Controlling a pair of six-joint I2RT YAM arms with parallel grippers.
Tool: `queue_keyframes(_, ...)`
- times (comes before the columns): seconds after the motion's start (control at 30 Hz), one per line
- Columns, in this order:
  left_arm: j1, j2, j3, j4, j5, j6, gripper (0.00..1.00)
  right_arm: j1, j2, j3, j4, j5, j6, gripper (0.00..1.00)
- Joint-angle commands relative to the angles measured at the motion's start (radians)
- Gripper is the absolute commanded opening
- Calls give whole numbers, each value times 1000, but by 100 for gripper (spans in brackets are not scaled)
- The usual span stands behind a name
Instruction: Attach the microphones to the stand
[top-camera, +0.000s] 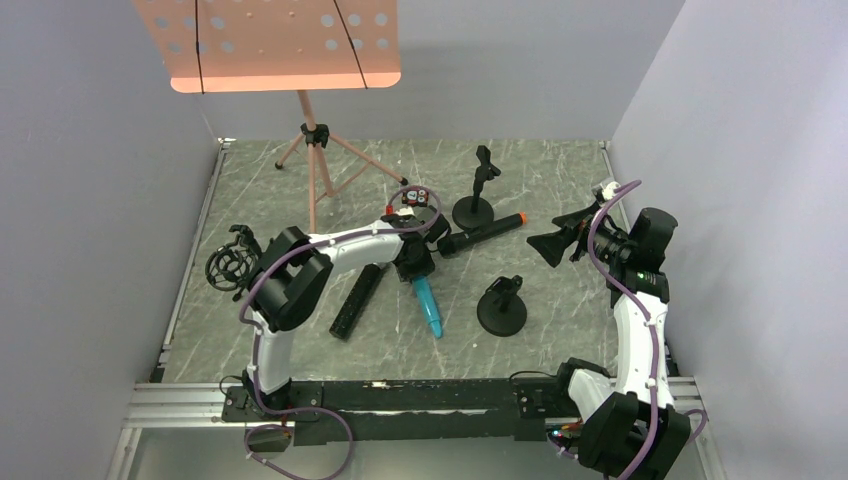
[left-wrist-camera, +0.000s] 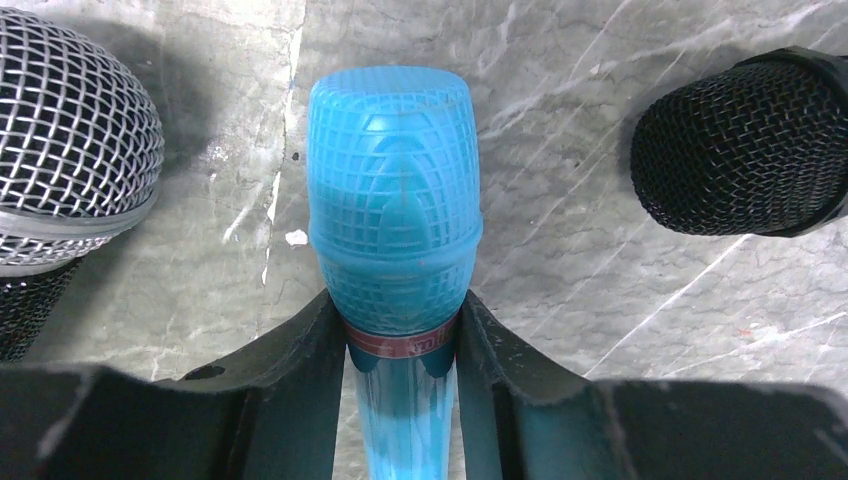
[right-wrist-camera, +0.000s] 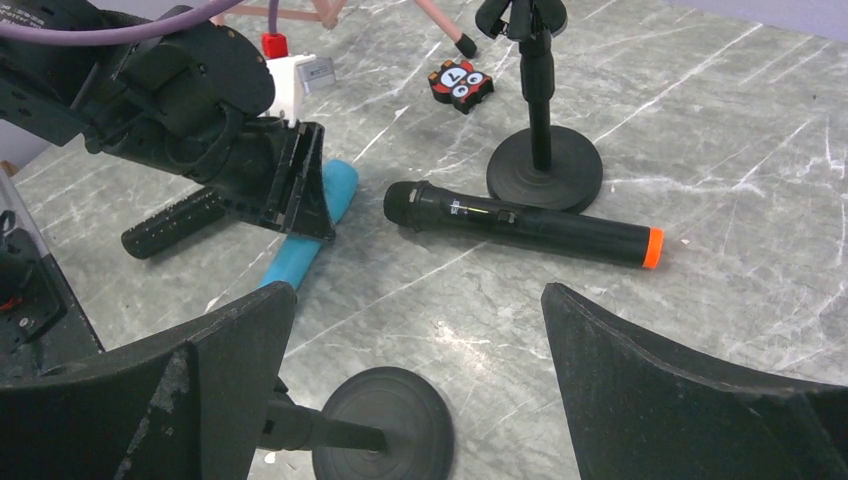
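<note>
Pinched in left gripper (left-wrist-camera: 400, 335) near tabletop (top-camera: 560, 180) centre: blue microphone (left-wrist-camera: 393, 190), between silver-mesh microphone (left-wrist-camera: 60, 140) and orange-ended microphone (right-wrist-camera: 525, 222). Spread wide by right edge: right gripper (right-wrist-camera: 418, 300).

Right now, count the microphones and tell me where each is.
3. The blue mic lies in the left gripper; the silver-mesh mic lies left of it; the orange-ended mic lies beside the far stand.
</note>
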Motion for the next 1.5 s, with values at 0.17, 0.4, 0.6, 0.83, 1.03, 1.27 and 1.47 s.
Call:
queue_keyframes(0.17,-22,-202,-73,87,-33,112,0,5,-20,29,17,-24,-16,100)
queue_keyframes(0.4,-80,-382,-141,162,-46,299,0,5,-18,31,14,-25,-21,100)
queue_keyframes(0.6,-113,-503,-203,224,-41,437,0,3,-25,35,3,-23,-35,100)
queue_keyframes(0.83,-130,-659,-323,385,73,591,0,3,-17,59,-43,-54,-83,100)
queue_keyframes(1.03,-140,-740,-382,463,141,665,0,3,3,182,-234,-70,-236,100)
queue_keyframes(1.27,-160,-804,-415,506,171,741,0,3,30,390,-492,-78,-378,100)
queue_keyframes(1.47,-173,-862,-440,535,193,793,0,3,41,504,-619,-126,-432,100)
